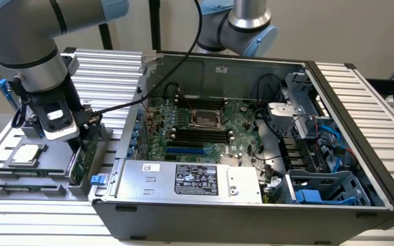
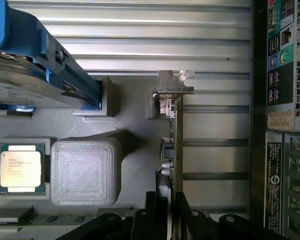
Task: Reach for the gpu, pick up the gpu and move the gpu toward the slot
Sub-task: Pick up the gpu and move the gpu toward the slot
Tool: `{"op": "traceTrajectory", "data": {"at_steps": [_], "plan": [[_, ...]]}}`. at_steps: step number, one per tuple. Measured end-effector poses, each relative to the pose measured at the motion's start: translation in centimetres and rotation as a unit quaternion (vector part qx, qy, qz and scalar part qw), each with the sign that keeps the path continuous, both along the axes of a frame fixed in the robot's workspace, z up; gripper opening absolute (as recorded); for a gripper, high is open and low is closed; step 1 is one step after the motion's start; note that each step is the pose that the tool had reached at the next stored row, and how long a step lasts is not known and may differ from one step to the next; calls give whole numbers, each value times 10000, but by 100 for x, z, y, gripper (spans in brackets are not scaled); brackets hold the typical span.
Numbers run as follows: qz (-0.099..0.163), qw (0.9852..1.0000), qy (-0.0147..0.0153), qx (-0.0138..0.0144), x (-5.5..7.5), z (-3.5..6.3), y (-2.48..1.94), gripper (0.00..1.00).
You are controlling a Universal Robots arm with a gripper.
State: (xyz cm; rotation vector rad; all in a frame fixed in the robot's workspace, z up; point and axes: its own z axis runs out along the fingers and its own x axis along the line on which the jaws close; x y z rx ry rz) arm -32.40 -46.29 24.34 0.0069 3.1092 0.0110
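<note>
At the left of the exterior view, beside the open computer case (image 1: 252, 218), the gpu (image 1: 79, 164) stands on edge in a grey holder (image 1: 5, 190), leaving its upper edge free for grasping. The gripper (image 2: 165, 202) sits low over it, its fingers parted to either side of the card and apparently not yet clamped.

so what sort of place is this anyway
Probably a robotics lab bench for computer assembly: an open dark grey desktop computer case lies on a ribbed aluminium table, a grey robot arm's gripper hangs at the thin green gpu card, and a square silver processor chip sits in a grey parts holder.
</note>
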Motion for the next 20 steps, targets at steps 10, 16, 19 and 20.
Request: {"op": "traceTrajectory", "data": {"at_steps": [10,16,19,20], "plan": [[0,10000,2,0,5,0,0,26],[0,10000,32,1,13,4,0,26],[0,10000,61,0,25,11,0,26],[0,10000,72,0,29,14,0,26]]}}
